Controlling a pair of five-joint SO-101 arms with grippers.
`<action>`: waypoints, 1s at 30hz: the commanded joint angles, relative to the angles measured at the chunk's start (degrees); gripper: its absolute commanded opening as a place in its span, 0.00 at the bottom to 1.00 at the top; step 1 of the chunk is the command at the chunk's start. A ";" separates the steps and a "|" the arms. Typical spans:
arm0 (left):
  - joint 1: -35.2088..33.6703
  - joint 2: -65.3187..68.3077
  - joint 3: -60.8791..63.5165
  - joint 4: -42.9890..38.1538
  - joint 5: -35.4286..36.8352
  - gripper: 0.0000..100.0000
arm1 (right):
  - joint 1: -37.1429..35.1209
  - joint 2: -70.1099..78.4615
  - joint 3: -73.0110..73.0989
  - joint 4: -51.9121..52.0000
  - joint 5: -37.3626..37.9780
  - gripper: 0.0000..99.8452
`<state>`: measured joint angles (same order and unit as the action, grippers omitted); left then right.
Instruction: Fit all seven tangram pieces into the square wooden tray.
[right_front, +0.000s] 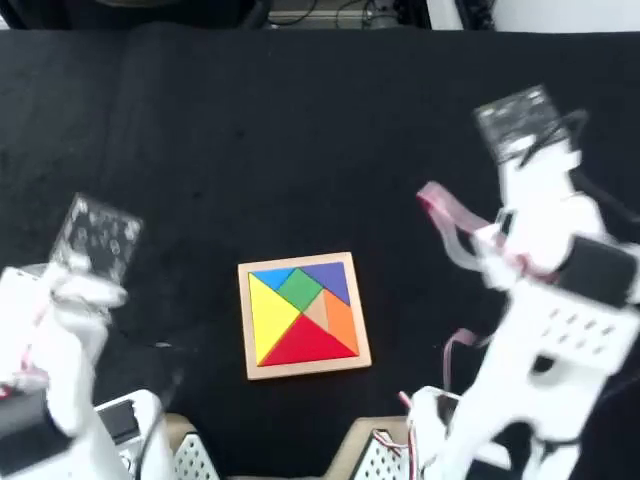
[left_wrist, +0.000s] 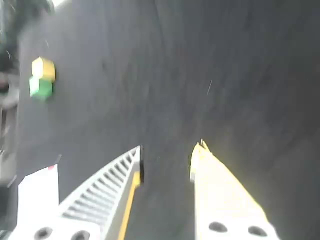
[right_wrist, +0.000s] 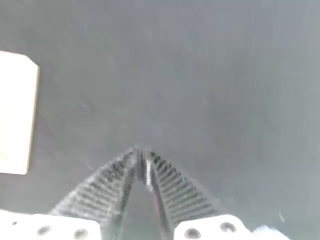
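Seven tangram pieces (right_front: 300, 320) fill the square wooden tray (right_front: 244, 322); left pincer (left_wrist: 169, 147) gapes empty, right pincer (right_wrist: 141, 152) sits closed, empty.

The square wooden tray (right_front: 246, 322) lies flat with all seven coloured tangram pieces (right_front: 270, 315) fitted flush inside, well apart from the left gripper (left_wrist: 166, 161) and the right gripper (right_wrist: 142, 159).

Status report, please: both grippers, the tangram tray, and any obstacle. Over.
Left gripper open, holding nothing. Right gripper shut, holding nothing. All seven tangram pieces lie in the wooden tray. Both grippers apart from the tray.
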<state>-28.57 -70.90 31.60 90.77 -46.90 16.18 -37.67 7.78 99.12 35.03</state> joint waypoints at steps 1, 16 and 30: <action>7.25 -4.66 1.45 3.34 15.21 0.17 | -12.75 -2.33 10.59 1.14 -6.15 0.01; 1.01 -17.93 27.82 -7.91 27.08 0.17 | -62.95 -8.84 37.49 -5.63 5.01 0.01; -15.69 -26.99 53.58 -28.22 46.59 0.17 | -63.91 17.71 38.37 -22.59 10.20 0.01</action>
<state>-34.81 -96.04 83.91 66.77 -5.85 -47.12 -24.75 46.29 79.78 44.62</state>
